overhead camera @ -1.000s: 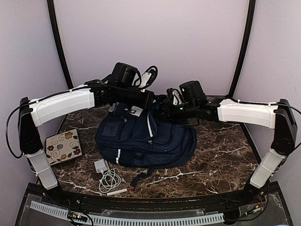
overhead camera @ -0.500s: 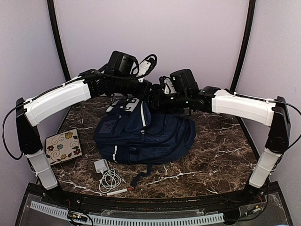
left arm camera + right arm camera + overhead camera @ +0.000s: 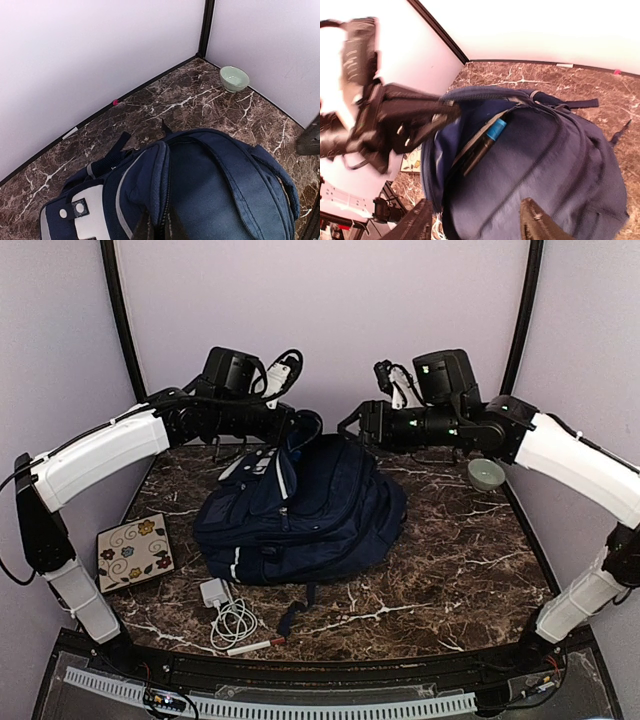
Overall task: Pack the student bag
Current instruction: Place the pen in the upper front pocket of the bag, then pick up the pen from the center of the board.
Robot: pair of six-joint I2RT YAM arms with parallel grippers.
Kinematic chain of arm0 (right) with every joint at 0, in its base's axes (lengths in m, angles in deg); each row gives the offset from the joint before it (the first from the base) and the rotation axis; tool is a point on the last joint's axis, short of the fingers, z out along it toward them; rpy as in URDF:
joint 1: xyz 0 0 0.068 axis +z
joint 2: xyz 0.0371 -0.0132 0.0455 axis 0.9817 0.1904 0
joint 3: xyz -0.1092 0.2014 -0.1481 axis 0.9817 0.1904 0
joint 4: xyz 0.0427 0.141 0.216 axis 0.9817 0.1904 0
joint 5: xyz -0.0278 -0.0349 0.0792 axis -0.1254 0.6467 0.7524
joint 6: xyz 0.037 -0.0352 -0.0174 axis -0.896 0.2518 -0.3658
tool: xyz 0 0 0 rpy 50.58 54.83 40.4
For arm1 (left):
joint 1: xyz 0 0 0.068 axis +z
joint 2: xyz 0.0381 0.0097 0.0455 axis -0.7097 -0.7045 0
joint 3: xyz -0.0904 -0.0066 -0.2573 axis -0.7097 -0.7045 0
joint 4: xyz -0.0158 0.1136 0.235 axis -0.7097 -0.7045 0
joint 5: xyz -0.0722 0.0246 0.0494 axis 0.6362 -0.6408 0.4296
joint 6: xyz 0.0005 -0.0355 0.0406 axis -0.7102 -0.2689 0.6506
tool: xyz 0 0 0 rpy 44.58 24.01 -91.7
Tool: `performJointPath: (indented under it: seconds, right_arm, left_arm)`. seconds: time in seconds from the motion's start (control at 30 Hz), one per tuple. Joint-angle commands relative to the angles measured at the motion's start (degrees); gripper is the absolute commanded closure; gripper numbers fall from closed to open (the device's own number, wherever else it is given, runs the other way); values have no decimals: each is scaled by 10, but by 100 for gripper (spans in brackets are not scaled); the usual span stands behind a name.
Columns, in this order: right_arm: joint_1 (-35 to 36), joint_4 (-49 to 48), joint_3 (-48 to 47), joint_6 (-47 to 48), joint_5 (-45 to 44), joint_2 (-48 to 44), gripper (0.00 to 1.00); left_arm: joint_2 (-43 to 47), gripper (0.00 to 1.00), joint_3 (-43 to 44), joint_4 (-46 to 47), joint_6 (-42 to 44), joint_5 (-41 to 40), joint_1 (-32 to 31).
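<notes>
I see one student bag (image 3: 310, 520), big and dark blue, lying in the middle of the brown stone surface (image 3: 450, 570). My left tool (image 3: 292, 428) is pinching the top edge of the bag and holds it up, so the bag's mouth is open. My right tool (image 3: 477, 202) hangs over the open bag with its two fingers spread wide and nothing between them. Inside the bag I see one dark thing with a blue end (image 3: 487, 137). There is one small green bowl (image 3: 486, 474) near the far right corner. To the left of the bag is one flower tile (image 3: 134, 549). In front are one white charger (image 3: 228, 612) and one pen (image 3: 255, 646).
</notes>
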Motion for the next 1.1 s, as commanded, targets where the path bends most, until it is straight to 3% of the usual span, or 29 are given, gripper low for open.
performJointPath:
  seconds: [0.0,0.13,0.23,0.37,0.5,0.77,1.0,1.07]
  right_arm:
    - [25,-22,63,38,0,-47,45]
    - [146,-43,108,131,1,-34,53]
    - [241,-42,110,205,24,23,47]
    - [286,8,24,256,51,177,39]
    - [330,79,-94,329,-5,314,36]
    - [349,191,-221,377,-57,463,38]
    - [350,184,-193,355,-57,475,55]
    - [350,189,-191,351,-69,480,56]
  left_arm:
    - [71,100,-20,122,-18,-28,41]
    - [78,100,-32,124,-24,-20,66]
    - [88,100,-44,130,-10,-8,68]
    - [105,100,-78,145,-4,-1,70]
    - [140,100,-121,153,-5,14,75]
    - [203,100,-197,194,4,31,79]
    - [216,100,-216,198,0,52,79]
    - [220,100,-222,200,0,54,79]
